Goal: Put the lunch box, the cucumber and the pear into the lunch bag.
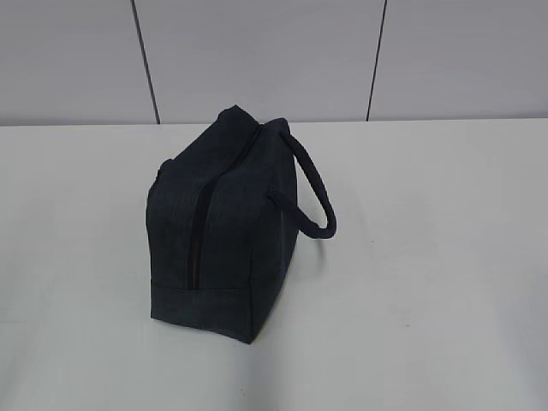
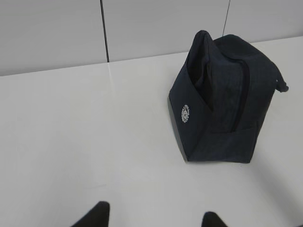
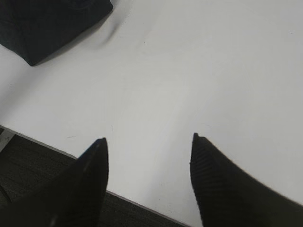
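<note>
Both tools, left (image 2: 154, 220) and right (image 3: 147, 146), hover half-open, empty, near lunch bag (image 1: 227, 231).

- A white table (image 1: 445, 282) fills most of the exterior view, its surface matte and evenly lit, with soft, faint shadows.
- Behind the table's far edge stands a pale grey panelled wall (image 1: 257, 60), split by thin dark vertical seams (image 1: 145, 64).
- In the left wrist view the same wall (image 2: 52, 33) meets the table's far edge, with two dark seams (image 2: 104, 30) running down it.
- In the right wrist view the table's near edge (image 3: 52, 147) borders a dark floor (image 3: 28, 165).
</note>
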Available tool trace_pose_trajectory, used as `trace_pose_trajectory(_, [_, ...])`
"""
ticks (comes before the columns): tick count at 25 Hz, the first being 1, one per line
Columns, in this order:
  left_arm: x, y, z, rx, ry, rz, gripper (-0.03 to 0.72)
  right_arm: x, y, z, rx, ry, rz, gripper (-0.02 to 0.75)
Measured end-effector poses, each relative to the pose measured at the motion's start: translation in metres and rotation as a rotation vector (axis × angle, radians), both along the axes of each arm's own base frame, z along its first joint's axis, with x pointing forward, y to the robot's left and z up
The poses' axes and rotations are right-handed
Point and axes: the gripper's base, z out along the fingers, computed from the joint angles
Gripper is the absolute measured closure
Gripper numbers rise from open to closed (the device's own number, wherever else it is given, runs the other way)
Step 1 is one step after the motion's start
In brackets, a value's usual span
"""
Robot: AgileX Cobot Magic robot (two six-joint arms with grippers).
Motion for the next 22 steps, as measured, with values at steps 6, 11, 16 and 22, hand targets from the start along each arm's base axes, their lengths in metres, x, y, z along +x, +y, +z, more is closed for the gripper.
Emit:
trace_pose_trajectory(6, [0.0006, -0.0016, 0.0, -0.001, 0.0, 0.109, 0.338, -0.002, 0.001, 0.0, 0.0, -0.001, -0.141, 0.304])
trace_pose_trajectory(11, [0.0012, -0.003, 0.0, -0.001, 0.0, 0.204, 0.346, -0.0045, 0.0024, 0.0002, -0.003, -0.003, -0.336, 0.304])
trace_pose_trajectory(16, [0.0013, -0.003, 0.0, -0.001, 0.0, 0.21, 0.346, -0.0046, 0.0022, 0.0002, -0.006, -0.004, -0.347, 0.304])
trace_pose_trajectory(22, [0.0013, -0.003, 0.0, -0.001, 0.0, 0.21, 0.35, -0.0046, 0.0022, 0.0002, -0.006, -0.004, -0.347, 0.304])
